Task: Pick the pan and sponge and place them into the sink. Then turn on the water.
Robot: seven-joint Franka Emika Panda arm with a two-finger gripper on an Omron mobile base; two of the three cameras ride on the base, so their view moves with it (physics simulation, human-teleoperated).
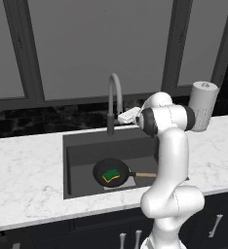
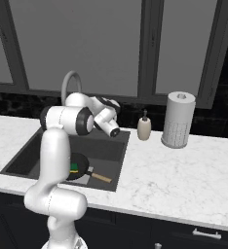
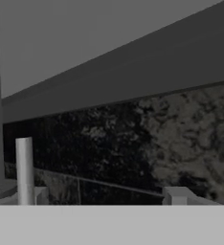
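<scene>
The sink (image 1: 82,146) is recessed in the white marble counter (image 1: 23,170) below the window. The pan (image 1: 108,172) rests on the sink floor near the front wall, its wooden handle pointing toward the right wall of the basin. The sponge (image 1: 111,175) lies inside the pan, green face up with a yellow edge showing. In the right base view the pan (image 2: 79,168) and sponge (image 2: 74,168) are partly hidden behind the arm.

The faucet (image 1: 114,99) stands at the back edge of the sink, its arched neck curving over the basin. No stream is visible at its spout.

The gripper (image 1: 122,116) is raised at the back edge of the sink, just beside the faucet's neck, and holds nothing. In the hand view two finger tips (image 3: 178,195) stand well apart, so the claw is open; a grey upright post (image 3: 24,167) stands just beside the left one, and the dark marbled wall (image 3: 147,139) lies beyond.

A soap bottle (image 2: 144,127) stands on the counter past the sink's back right corner. A paper towel roll (image 2: 178,120) stands upright further right, near the counter's back edge.
</scene>
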